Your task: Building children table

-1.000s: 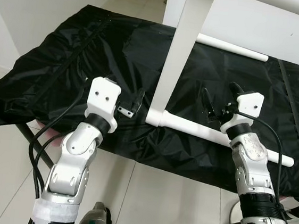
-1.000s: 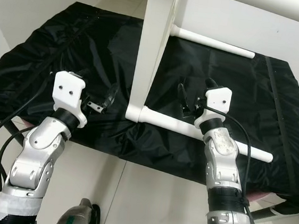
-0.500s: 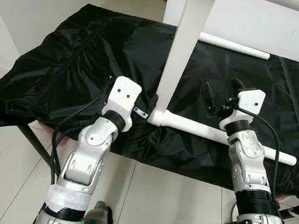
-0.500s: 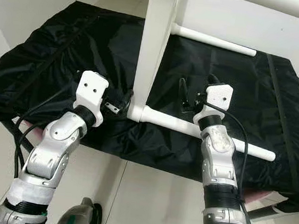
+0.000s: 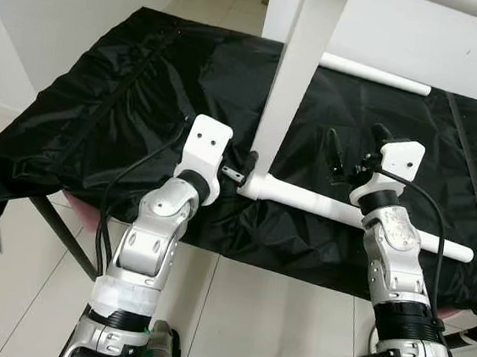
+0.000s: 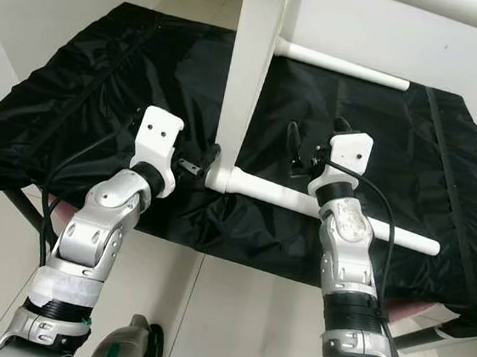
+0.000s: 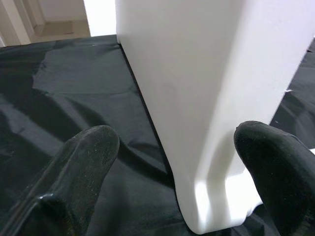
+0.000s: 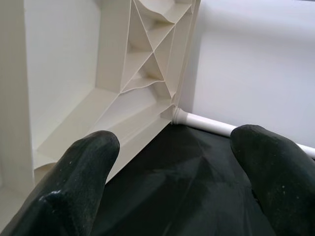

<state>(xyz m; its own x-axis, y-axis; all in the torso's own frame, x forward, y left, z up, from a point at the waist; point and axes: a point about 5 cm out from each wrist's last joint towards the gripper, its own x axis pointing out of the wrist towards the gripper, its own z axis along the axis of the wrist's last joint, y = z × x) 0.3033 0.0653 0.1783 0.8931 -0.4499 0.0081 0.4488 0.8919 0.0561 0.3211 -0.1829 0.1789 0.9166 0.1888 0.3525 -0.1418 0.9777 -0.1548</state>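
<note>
Black cloth (image 5: 128,90) is spread over the work surface, probably to protect the white plastic table stood on it. The left gripper (image 5: 237,172) is set at the near lower corner of the upright tabletop, fingers spread to either side, apparently to steady it. The right gripper (image 5: 350,160), fingers spread and empty, hovers above the near table leg.

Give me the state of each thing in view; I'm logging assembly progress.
Left gripper: open, fingers either side of the tabletop's corner.
Right gripper: open, empty, above the table leg.
White tabletop: upright on its edge, joined to the leg at its near corner.
White table leg: lying on the cloth.
Black cloth: spread, wrinkled.
</note>
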